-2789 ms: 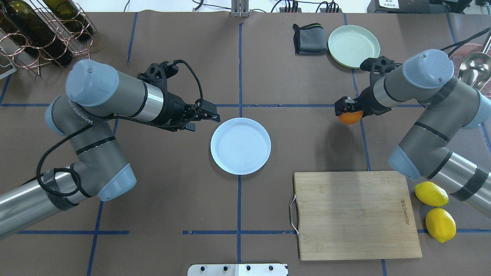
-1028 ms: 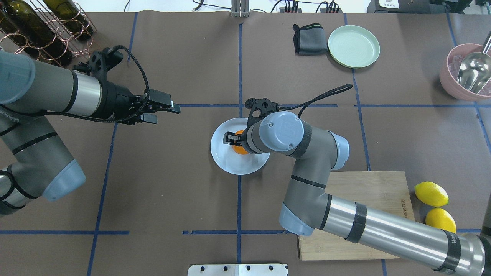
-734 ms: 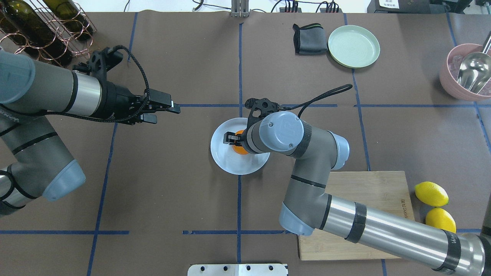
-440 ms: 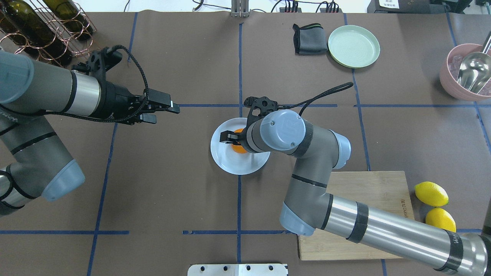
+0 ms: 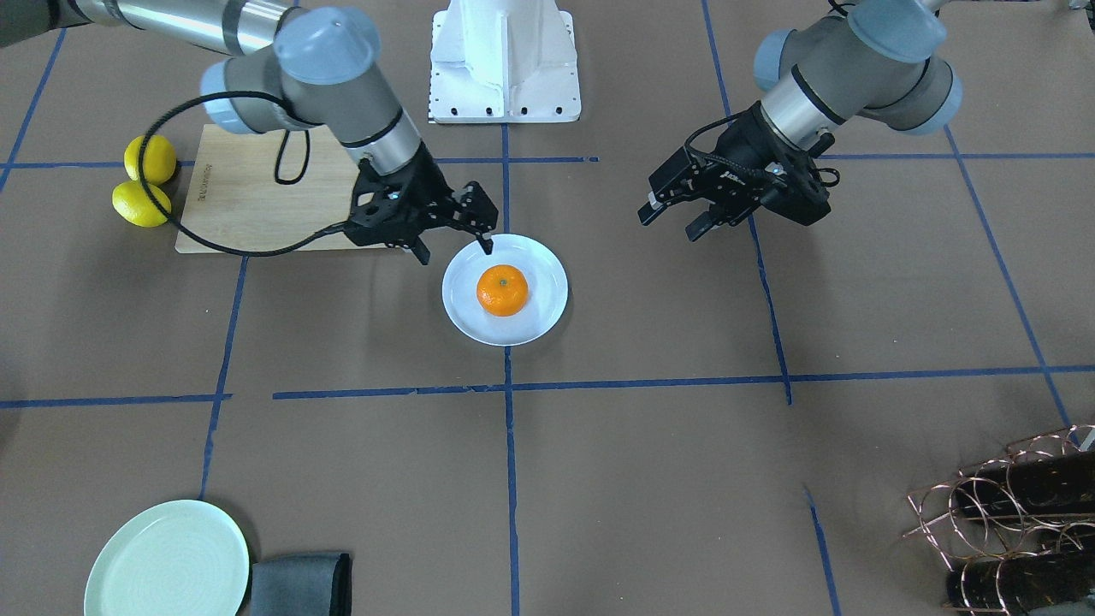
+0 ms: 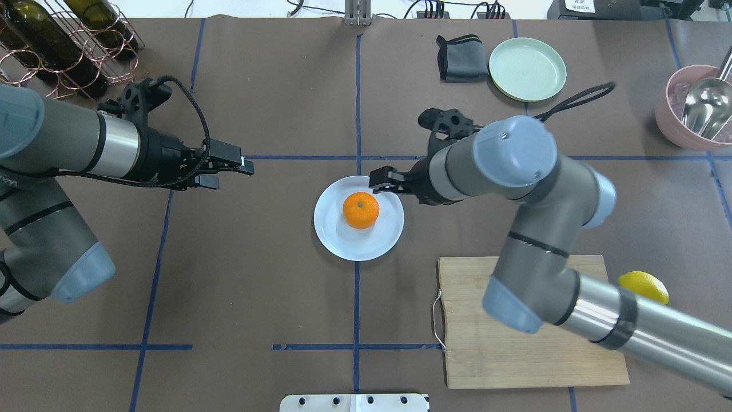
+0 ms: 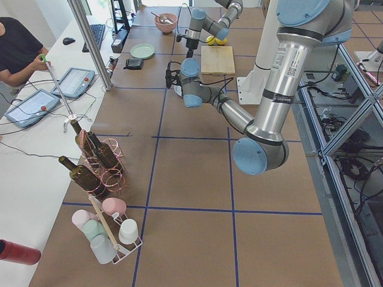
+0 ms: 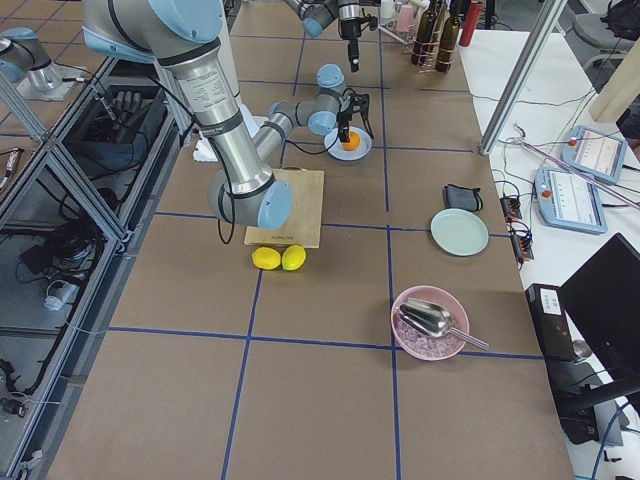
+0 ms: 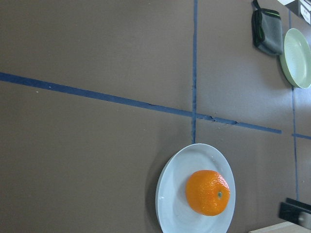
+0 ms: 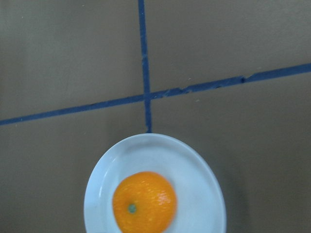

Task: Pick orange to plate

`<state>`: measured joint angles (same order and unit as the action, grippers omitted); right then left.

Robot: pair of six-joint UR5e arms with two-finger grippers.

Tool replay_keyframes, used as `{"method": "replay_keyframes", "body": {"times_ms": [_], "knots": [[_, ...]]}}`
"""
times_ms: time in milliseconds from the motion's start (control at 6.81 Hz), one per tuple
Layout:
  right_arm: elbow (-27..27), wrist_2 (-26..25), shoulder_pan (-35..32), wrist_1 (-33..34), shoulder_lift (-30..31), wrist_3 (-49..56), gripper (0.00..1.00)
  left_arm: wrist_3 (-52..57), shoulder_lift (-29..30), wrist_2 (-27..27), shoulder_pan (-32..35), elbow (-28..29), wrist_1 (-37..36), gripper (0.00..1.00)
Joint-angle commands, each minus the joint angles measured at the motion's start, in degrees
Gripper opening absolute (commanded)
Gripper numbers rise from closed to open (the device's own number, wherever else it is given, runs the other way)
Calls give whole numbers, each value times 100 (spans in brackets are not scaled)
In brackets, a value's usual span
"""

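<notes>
6 cameras cover 1 desk (image 6: pixel 257 286). The overhead view looks forward and down from behind the robot base (image 6: pixel 354 403); the front-facing view looks steeply down from the opposite side, facing that base. 2 side views look along the desk from either end, far back. Both wrist cameras look down from close on the plate (image 10: pixel 155 153) and orange (image 10: pixel 144 201), also central in both wide views.

1. The orange (image 9: pixel 207 192) sits on the plate (image 9: pixel 170 204).
2. Blue tape (image 9: pixel 97 94) lines cross just beside the plate.
3. A grey cloth (image 9: pixel 266 31) lies just beside a green plate (image 9: pixel 297 58), top right.
</notes>
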<state>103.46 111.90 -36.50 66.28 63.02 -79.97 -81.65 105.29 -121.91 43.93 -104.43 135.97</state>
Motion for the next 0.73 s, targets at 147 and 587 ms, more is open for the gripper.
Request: {"method": "replay_keyframes", "body": {"times_ms": [147, 587], "knots": [[245, 2157, -2391, 61, 1638, 2386, 100, 2615, -1173, -17, 736, 28, -244, 90], [8, 2292, -3974, 2108, 2364, 6708, 100, 6417, -1915, -1205, 2972, 438, -1237, 91]]}}
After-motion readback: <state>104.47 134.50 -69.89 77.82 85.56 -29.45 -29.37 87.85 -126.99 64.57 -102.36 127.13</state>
